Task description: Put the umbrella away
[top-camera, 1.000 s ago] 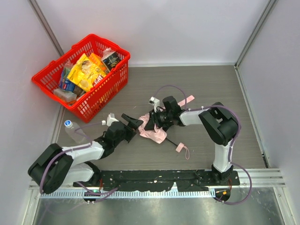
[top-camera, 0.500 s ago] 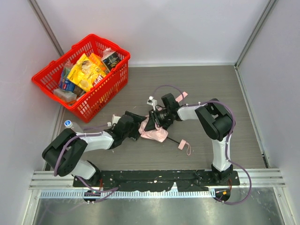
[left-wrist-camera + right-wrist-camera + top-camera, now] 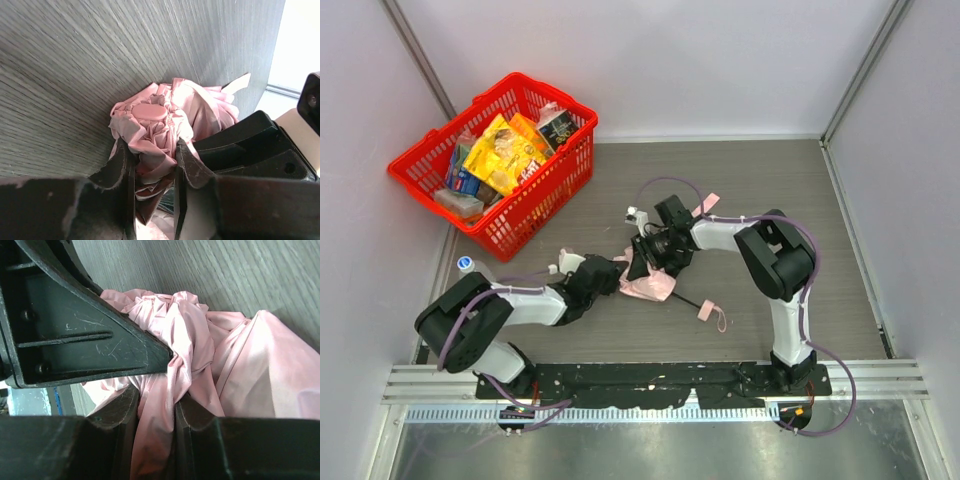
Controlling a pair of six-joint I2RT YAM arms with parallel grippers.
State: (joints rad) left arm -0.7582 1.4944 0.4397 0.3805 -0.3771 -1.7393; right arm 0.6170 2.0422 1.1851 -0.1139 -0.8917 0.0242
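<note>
At the upper left of the overhead view, a red basket [image 3: 532, 218] filled with packets sits by the wall. A clear bottle [image 3: 475, 278] lies below it near the left edge. Toward the middle, the left gripper [image 3: 613, 272] reaches rightward into the umbrella [image 3: 655, 290], a crumpled pale pink bundle on the grey table [image 3: 770, 180] at mid-frame. Its wrist view shows the jaws narrow, pinching a fold of pink fabric. Just to the right, the right gripper [image 3: 642, 262] comes in from the upper right, jaws likewise narrow and clamped on fabric. The thin black shaft [image 3: 685, 301] runs toward the lower right to the small pink handle [image 3: 704, 312] and its loop [image 3: 721, 324].
</note>
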